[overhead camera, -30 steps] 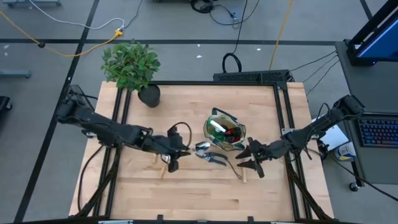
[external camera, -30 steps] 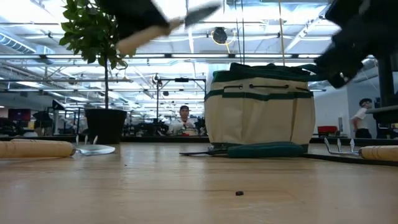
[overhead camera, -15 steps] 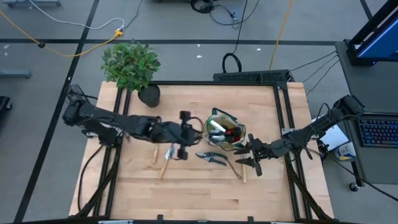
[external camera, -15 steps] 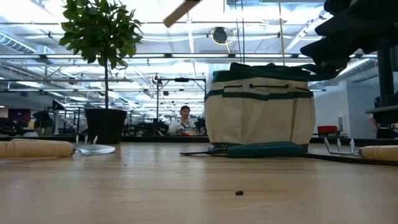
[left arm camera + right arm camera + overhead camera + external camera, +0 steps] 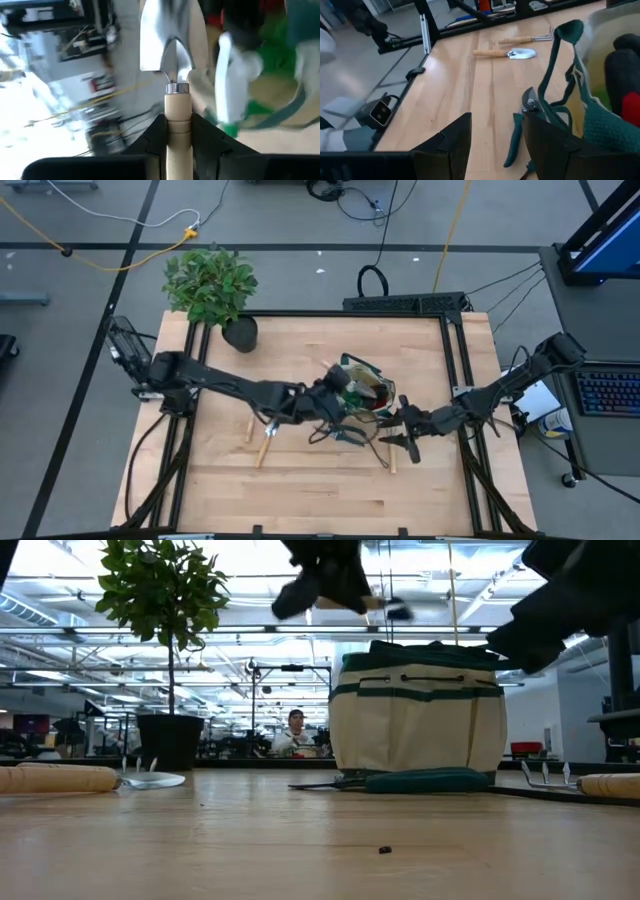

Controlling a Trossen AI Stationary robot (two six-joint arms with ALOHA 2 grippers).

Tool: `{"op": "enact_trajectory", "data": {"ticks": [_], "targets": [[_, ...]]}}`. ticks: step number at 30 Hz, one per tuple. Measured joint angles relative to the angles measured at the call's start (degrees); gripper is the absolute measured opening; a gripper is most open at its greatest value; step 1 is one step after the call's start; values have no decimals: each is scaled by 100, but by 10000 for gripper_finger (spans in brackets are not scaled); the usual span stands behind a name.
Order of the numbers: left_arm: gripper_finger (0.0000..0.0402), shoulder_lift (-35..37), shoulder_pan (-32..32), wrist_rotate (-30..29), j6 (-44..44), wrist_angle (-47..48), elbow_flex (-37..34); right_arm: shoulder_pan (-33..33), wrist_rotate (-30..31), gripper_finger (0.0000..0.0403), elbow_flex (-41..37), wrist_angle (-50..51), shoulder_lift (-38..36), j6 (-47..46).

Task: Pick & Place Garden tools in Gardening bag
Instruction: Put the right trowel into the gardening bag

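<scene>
Carrying a wooden-handled trowel [image 5: 172, 60] blade-first, the left gripper [image 5: 172, 132] hangs at the rim of the gardening bag [image 5: 362, 392], its fingers clamped on the handle so the tool can drop inside. Beside the bag, the right gripper [image 5: 492, 137] waits low over the tabletop [image 5: 300, 490], fingers apart and empty. Pruning shears [image 5: 520, 131], a second trowel [image 5: 506, 53] and a hand fork [image 5: 527, 38] lie unpacked.
</scene>
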State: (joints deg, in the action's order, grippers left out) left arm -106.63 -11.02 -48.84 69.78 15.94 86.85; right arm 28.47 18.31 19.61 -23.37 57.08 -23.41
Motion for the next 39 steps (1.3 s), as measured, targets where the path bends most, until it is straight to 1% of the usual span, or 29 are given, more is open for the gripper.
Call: {"op": "enact_trajectory", "data": {"ticks": [1,3,9,14,16,19,20,23,28,35,39], "targets": [[63,-98,-13,-210,263,-167,4,2,-5,171,-1,55,5,97],[63,-220,-75,-511,690,-172,7,2,-24,171,-2,46,39,301],[63,-376,-285,-524,1553,-305,4,2,-30,171,1,95,61,604],[63,-378,-302,-553,1521,-293,4,2,-33,171,1,102,61,626],[63,-378,-338,-774,1535,-424,4,2,-33,171,1,102,61,630],[63,-374,-394,-1265,1669,-740,4,2,-35,171,1,102,61,621],[63,-367,-404,-1309,1685,-746,4,2,-35,171,1,102,61,619],[63,-371,-439,-1181,1582,-586,4,2,-35,171,1,102,61,617],[63,-374,-482,-545,1082,-158,4,2,-35,171,1,102,61,615],[63,-376,-303,-264,415,176,4,2,-35,171,1,100,61,613],[63,-376,-134,-273,347,181,4,2,-37,171,1,100,61,613]]}}
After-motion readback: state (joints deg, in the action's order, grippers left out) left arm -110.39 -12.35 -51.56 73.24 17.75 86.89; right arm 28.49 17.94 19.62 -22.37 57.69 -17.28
